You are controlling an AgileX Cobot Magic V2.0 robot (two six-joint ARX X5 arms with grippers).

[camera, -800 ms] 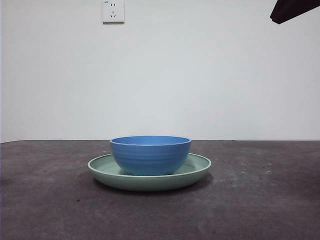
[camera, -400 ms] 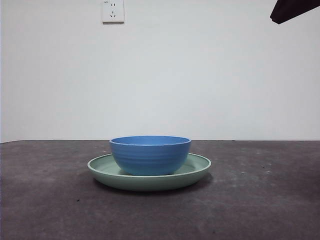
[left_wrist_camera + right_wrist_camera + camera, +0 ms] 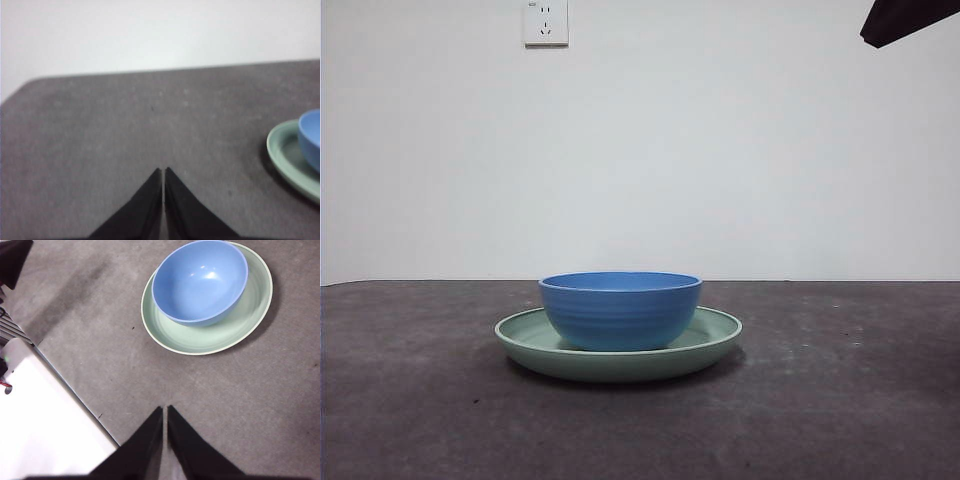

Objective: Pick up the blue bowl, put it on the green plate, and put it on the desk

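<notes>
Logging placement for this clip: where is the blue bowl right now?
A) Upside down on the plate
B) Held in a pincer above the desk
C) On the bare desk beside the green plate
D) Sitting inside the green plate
D: the blue bowl sits upright within the rim of the green plate, and neither pincer is near it.

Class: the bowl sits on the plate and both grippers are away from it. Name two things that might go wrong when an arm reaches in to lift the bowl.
1. The blue bowl sits off-centre on the green plate, so the plate may get dragged or tipped.
2. Both the left gripper and right gripper are shut; they must open first or they could knock the rim.
</notes>
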